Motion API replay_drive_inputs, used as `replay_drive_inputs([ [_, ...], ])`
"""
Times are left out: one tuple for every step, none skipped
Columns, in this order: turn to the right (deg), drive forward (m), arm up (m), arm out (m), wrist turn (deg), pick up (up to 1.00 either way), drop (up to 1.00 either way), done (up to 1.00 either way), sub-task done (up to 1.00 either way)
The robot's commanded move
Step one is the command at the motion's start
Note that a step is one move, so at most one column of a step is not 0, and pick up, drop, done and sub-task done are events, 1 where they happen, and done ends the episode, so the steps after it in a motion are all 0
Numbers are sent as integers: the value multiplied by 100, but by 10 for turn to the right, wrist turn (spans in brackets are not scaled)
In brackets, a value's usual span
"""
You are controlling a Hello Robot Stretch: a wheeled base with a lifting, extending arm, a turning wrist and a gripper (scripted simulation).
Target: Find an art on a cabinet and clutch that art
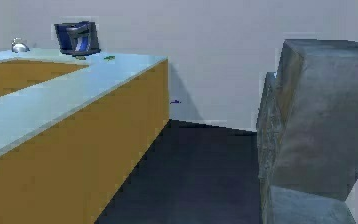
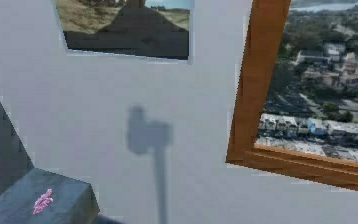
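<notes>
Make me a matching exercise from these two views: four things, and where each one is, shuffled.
1 blue framed object
2 grey block
3 pink thing
4 wooden frame

A forward view's right
B on top of the cabinet
C arm side view's right
D on the grey surface, arm side view's bottom left

Pairs: 1-B, 2-A, 3-D, 4-C

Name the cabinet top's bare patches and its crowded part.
Free: the cabinet top's near strip, between the orange inset and the front edge; also the dark floor between cabinet and grey armchair. Crowded: the far end, around the blue framed art and small grey object.
</notes>
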Motion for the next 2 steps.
replay_drive_inputs([
  [-30,0,0,0,0,0,0,0,0],
  [0,80,0,0,0,0,0,0,0],
])
